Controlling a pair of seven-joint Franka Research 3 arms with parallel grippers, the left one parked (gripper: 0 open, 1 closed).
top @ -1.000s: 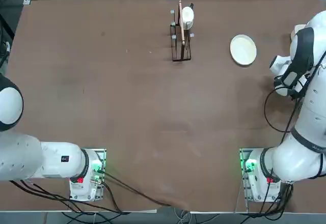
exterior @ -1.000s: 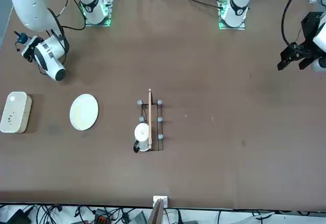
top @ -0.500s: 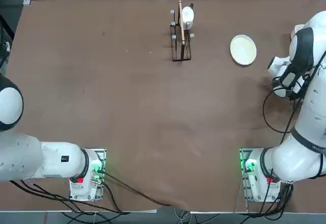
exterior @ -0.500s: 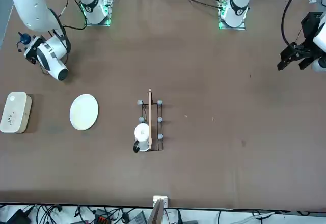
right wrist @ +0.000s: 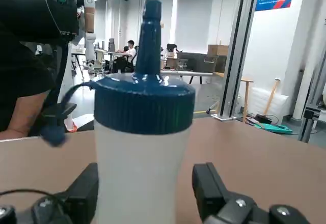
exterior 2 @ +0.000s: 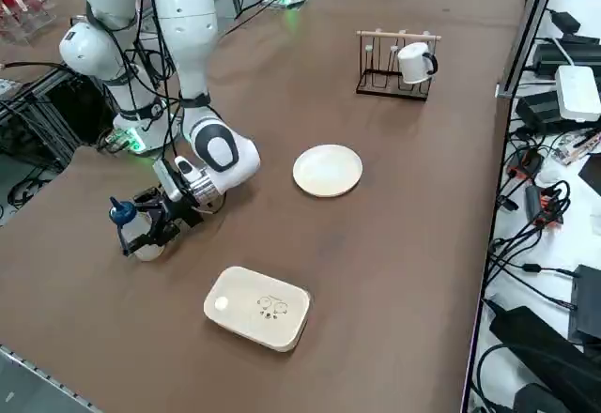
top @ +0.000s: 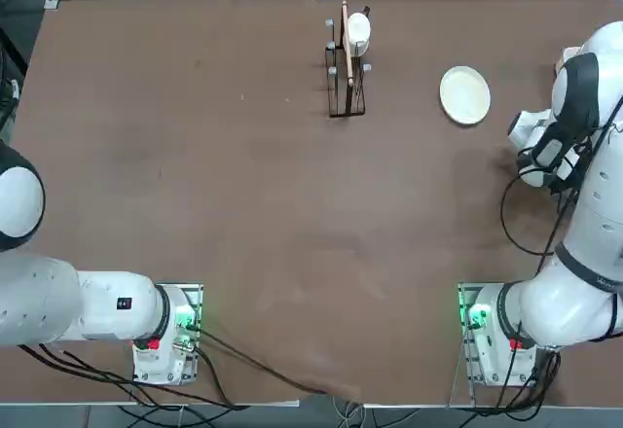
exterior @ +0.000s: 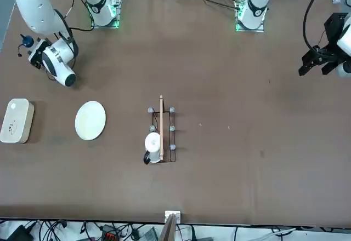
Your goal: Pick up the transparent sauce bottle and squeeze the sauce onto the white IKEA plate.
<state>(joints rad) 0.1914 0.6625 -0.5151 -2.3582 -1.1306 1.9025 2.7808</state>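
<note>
**Desk:** Where is your right hand [right wrist: 146,175], operator, and what has it got?

**Field:** Your right hand is low at the right side of the brown table [exterior 2: 394,244], fingers [right wrist: 210,186] spread to either side of the transparent sauce bottle [right wrist: 138,175]. You have it released: a gap shows between one finger and the bottle's wall, so the bottle stands between the fingers ungripped.

**Desk:** And the bottle itself?

**Field:** Upright before your wrist camera, its translucent, whitish body topped by a ribbed blue cap [right wrist: 144,104] with a tapered nozzle. A blue strap loops out from the cap's side, its small stopper hanging free.

**Desk:** What lies outward from there?

**Field:** The white rounded-rectangular container [exterior 2: 258,308] and the white IKEA plate [exterior 2: 328,170], each apart from your hand. You see the plate flat on the table, its round face bare, to the robot's left of the container.

**Desk:** Farther out?

**Field:** Well to the robot's left of the plate, a dark wire rack [exterior 2: 392,82] with a light wooden rod carries a white mug [exterior 2: 413,63] with a black handle. Your wrist view also catches a person's bare forearm [right wrist: 24,114] at the table's edge.
</note>
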